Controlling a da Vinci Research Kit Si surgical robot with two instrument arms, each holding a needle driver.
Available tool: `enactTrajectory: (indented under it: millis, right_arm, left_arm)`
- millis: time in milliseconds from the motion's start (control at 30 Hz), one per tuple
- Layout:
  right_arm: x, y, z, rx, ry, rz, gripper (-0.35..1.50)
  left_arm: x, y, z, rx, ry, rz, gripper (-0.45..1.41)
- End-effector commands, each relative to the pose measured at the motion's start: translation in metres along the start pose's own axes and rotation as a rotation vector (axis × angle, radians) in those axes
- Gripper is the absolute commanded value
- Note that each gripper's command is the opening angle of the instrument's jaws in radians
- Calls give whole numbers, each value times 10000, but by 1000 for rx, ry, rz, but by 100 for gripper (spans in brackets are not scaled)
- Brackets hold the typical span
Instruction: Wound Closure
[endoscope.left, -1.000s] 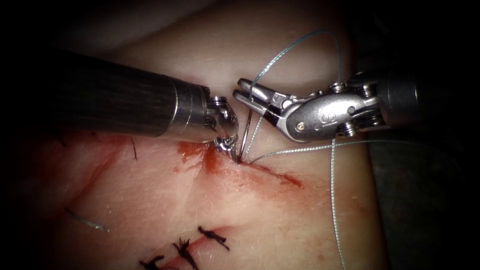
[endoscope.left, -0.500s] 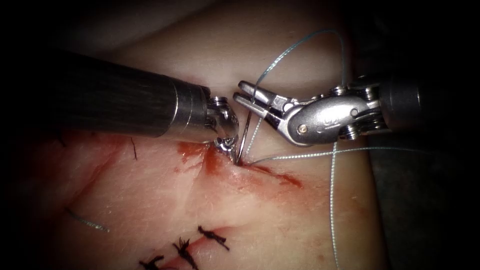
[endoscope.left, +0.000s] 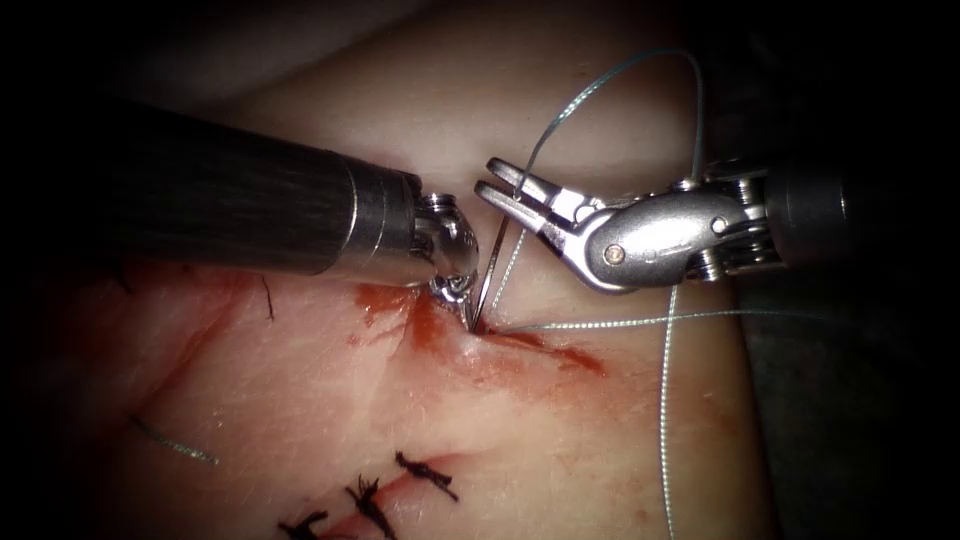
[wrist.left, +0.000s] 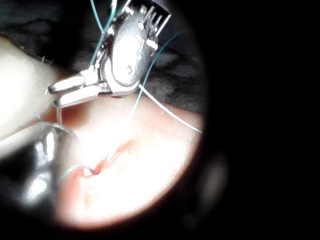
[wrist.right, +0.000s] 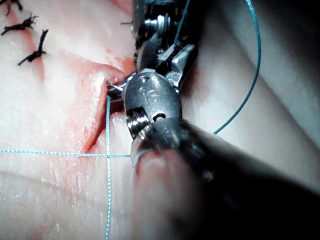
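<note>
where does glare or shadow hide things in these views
Left wrist view: glare whitens the tissue by the cut. Endoscope view: shadowed rim; lit centre shows left tool gripping the cut's edge, the needle's lower end in the tissue; right tool holding the needle's upper end.

My right tool (endoscope.left: 500, 190) has drawn back rightward with the needle's upper end in its jaws, its thread (endoscope.left: 600, 85) loop arching higher.

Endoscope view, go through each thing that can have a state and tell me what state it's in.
left hand: shut on the tissue at the cut's edge
right hand: holding the needle near its thread end
needle: its lower end in the tissue at the cut
thread: slack, looped behind the right hand
cut: open, red fluid along it
</note>
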Motion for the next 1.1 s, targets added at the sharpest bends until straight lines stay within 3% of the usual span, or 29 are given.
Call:
enactTrajectory:
  millis: [33, 767, 1100]
  right_arm:
    - [-1, -5, 7, -3, 0, 2, -35]
    - [5, 4, 5, -14, -19, 164, -35]
    - [0, 17, 7, -34, -12, -7, -35]
  left_arm:
    - [3, -6, 4, 0, 0, 0, -45]
    - [2, -6, 4, 0, -1, 0, -45]
    - [2, -5, 4, 0, 0, 0, -45]
